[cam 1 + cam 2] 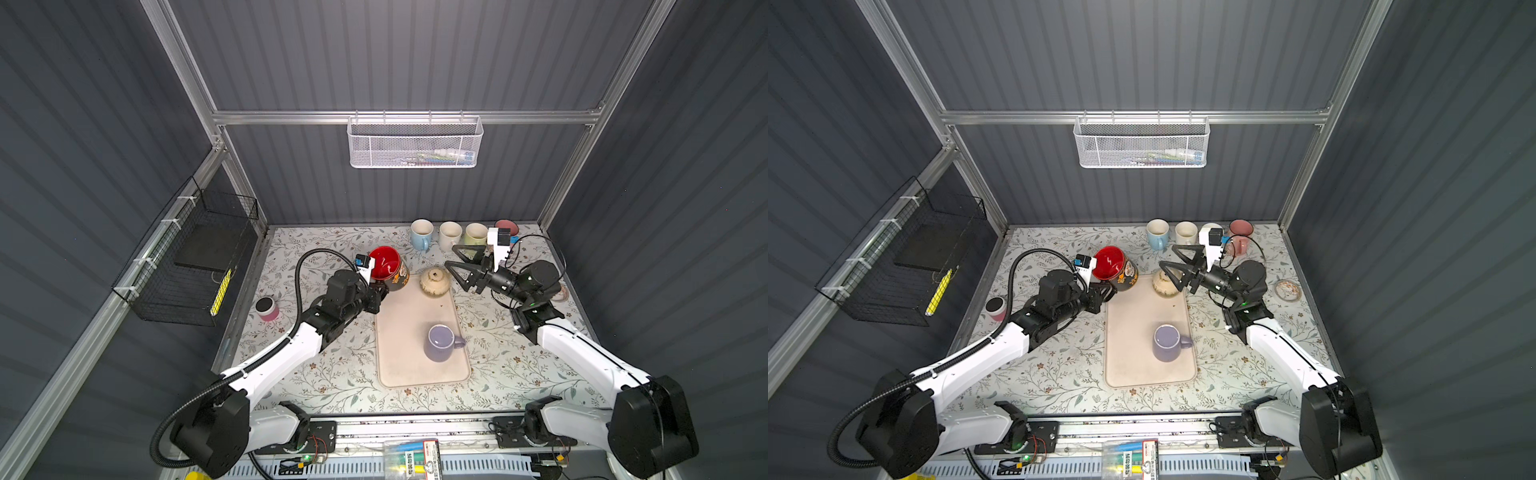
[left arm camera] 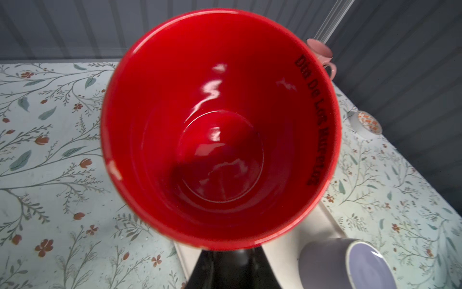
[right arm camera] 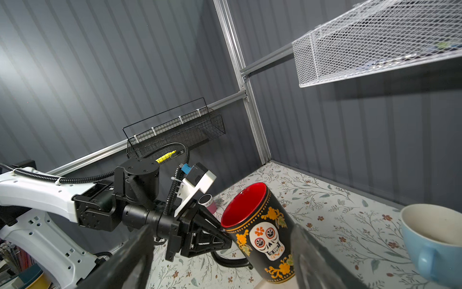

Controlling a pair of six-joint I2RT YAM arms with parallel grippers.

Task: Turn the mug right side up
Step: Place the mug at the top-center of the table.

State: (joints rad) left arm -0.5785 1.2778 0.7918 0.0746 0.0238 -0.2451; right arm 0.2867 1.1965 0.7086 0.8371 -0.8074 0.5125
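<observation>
Skull mug [image 1: 388, 268] [image 1: 1115, 268] was held at the far left corner of the beige mat [image 1: 399, 365]. It was black outside and red inside, mouth up, and tilted toward the left arm. I couldn't tell whether its base touched the mat.

Left gripper [image 1: 380, 291] [image 1: 1106, 293] was clamped tight on the mug at the handle side, just off the mat's left edge. In the right wrist view the mug [image 3: 260, 230] leaned with its skull face outward, and its handle looped below the left gripper [image 3: 226, 237]. The left wrist view looked straight into the red interior [image 2: 220, 130].

Right gripper [image 1: 450, 256] [image 1: 1167, 255] was above the mat's far right corner, jaws spread wide and holding nothing. It was aimed at the skull mug but apart from it. Its fingers [image 3: 312, 260] were blurred in the right wrist view.

Cream pot [image 1: 435, 281] stood on the mat's far edge, just beside the right gripper. Purple mug [image 1: 441, 343] [image 2: 350, 262] stood upright on the mat, nearer the front, with its handle to the right.

Beyond the mat's far edge there was a row of cups: blue mug [image 1: 422, 233], white mug [image 1: 450, 235], green mug [image 1: 476, 234] and pink mug [image 1: 1241, 228].

Small pink can [image 1: 266, 308] was well left of the mat. Patterned dish [image 1: 1287, 289] was right of the mat.
</observation>
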